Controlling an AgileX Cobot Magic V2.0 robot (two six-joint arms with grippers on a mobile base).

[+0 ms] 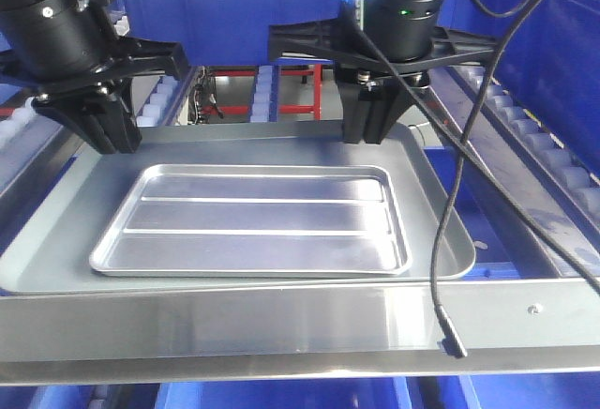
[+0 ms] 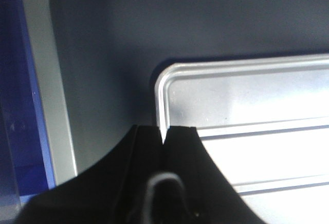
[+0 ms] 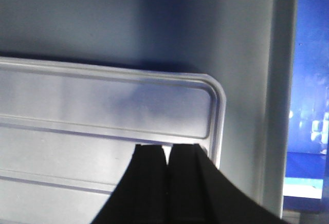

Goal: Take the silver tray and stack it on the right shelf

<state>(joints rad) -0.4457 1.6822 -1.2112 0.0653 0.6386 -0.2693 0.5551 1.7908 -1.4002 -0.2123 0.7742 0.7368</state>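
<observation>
Silver tray (image 1: 253,221): nested in the larger grey tray (image 1: 450,240) on the right shelf (image 1: 281,320).
Left gripper (image 2: 165,134): pressed together, above the silver tray's left rim.
Right gripper (image 3: 167,152): pressed together, above its right end.
Black cable (image 1: 441,268): hangs over the grey tray's right edge.

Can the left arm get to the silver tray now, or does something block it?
Probably yes. The left claw hangs right at the short edge of the silver tray, its fingers almost together. Nothing lies between them. The tray sits flat inside the grey tray, with bare floor beside its rim.

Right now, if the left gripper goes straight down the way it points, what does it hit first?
Probably the silver tray: the left gripper's shut fingers sit over its short-side rim. Height above it is unclear.
</observation>
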